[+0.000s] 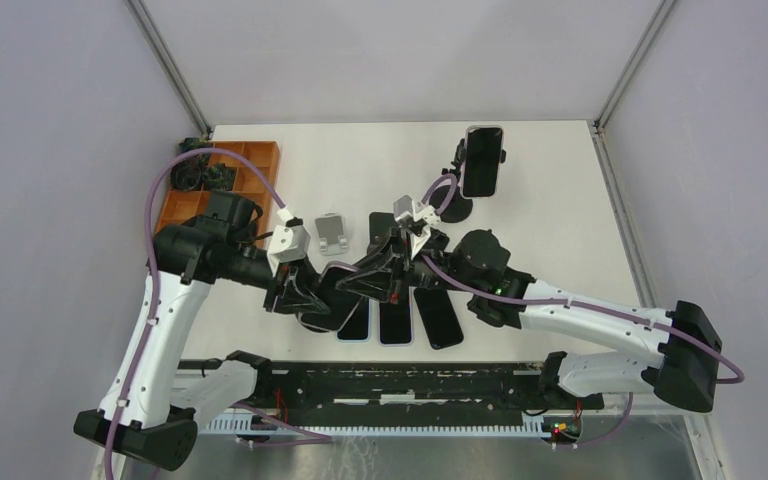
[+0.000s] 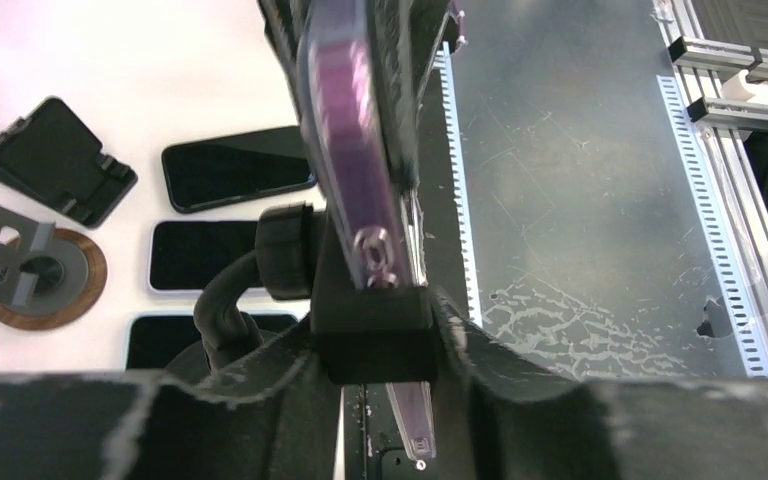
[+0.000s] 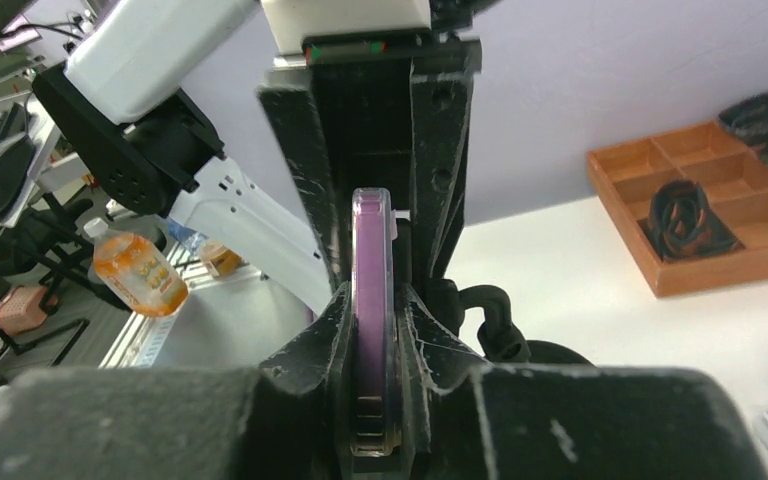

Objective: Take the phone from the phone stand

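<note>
Phone (image 3: 371,250) | pinched in right end effector (image 3: 375,310) | stand (image 2: 285,255) in left end effector (image 2: 375,345)

The left gripper (image 1: 335,290) and right gripper (image 1: 380,270) meet above three phones (image 1: 393,322) lying flat at the near edge of the tabletop (image 1: 560,200). A fourth phone (image 1: 482,160) stands mounted toward the far right corner.

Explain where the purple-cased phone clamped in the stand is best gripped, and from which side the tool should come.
Grip the phone across its flat faces, at the end free of the stand's clamp. It stands edge-on to the right tool, so come straight in from that end, fingers either side.
</note>
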Controlling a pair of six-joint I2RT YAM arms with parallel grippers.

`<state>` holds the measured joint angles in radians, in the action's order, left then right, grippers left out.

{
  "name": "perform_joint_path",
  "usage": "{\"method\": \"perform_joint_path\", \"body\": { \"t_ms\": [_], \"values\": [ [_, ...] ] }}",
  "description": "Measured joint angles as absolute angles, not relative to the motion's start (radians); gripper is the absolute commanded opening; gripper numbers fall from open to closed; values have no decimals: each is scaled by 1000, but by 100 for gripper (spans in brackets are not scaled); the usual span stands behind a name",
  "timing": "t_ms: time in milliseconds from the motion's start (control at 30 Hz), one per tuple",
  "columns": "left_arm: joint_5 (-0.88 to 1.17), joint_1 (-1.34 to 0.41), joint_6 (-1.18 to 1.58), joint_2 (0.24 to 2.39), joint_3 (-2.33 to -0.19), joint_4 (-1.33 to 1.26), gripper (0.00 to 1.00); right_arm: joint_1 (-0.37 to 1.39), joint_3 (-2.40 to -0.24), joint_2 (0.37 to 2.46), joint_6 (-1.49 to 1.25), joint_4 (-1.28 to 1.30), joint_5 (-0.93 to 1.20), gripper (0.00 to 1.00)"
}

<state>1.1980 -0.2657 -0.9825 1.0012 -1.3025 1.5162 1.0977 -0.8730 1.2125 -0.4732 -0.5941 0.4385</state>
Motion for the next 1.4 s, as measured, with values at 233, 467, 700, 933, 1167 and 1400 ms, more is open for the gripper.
{"method": "perform_joint_path", "body": {
  "t_ms": [233, 467, 700, 933, 1167, 1400],
  "values": [
    [1177, -270, -992, 973, -1301, 1498, 78, 1074, -901, 1193, -477, -410, 420, 0],
    [1168, -271, -999, 892, -1293, 1482, 80, 1048, -901, 1148, -503, -275, 478, 0],
    [1132, -271, -999, 828, -1293, 1467, 79, 1029, -901, 1102, -552, -213, 546, 0],
    [1124, -271, -1022, 782, -1211, 1434, 79, 1028, -901, 1081, -644, -301, 630, 0],
    [1157, -271, -923, 717, -1089, 1226, 81, 1029, -903, 1116, -749, -472, 678, 0],
    [1243, -271, -824, 746, -1077, 1125, 81, 1048, -922, 1214, -780, -588, 669, 0]
  ]
}}
